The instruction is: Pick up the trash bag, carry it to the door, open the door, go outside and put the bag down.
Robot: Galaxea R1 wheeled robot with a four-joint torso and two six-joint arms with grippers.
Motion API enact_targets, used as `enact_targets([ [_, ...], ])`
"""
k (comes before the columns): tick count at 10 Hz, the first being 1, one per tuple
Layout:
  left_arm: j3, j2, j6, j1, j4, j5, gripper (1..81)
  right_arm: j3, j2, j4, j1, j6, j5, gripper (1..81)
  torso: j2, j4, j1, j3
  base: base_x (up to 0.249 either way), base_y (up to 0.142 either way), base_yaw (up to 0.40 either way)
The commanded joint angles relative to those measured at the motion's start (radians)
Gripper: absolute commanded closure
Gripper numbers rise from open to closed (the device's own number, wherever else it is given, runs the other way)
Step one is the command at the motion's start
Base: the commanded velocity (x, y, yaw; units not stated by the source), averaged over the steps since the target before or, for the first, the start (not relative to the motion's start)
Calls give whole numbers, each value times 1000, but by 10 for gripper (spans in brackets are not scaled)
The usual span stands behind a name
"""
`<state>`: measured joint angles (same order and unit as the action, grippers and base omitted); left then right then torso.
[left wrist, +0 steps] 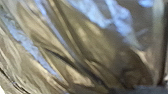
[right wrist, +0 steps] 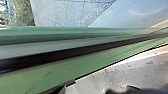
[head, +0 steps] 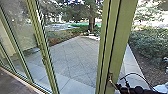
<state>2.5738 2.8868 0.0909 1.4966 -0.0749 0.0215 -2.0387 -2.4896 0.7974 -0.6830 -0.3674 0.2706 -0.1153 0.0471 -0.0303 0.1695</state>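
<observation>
Trash bag [left wrist: 82,50] close at L wrist, so pickup + carry prob. done; R arm [head: 136,89] near door [head: 121,37], opening unconfirmed. L gripper, R gripper: can't tell if clenched. Exit + set-down on paving [head: 75,57] remain.

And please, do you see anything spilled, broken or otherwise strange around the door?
Nothing stands out. The green door frame has no visible break, the paving outside looks even, and the trash bag is only creased, as bags usually are.
</observation>
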Motion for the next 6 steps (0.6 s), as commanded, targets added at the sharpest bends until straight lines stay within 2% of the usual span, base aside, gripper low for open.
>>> enact_targets([
  [1,-1,-13,-3,-39,3,55,811,-47,-80,-32,-21,-59,16,10,0,0,0,0,100,0,0],
  [3,-1,-13,-3,-37,4,55,811,-63,-79,-29,-5,-59,16,10,-1,1,2,0,100,0,0],
  [4,-1,-14,-3,-35,3,55,811,-69,-74,-26,6,-59,16,10,-2,1,3,34,100,0,0],
  [6,0,-15,-3,-34,4,54,811,-66,-65,-21,28,-61,16,10,-3,2,4,72,99,0,0],
])
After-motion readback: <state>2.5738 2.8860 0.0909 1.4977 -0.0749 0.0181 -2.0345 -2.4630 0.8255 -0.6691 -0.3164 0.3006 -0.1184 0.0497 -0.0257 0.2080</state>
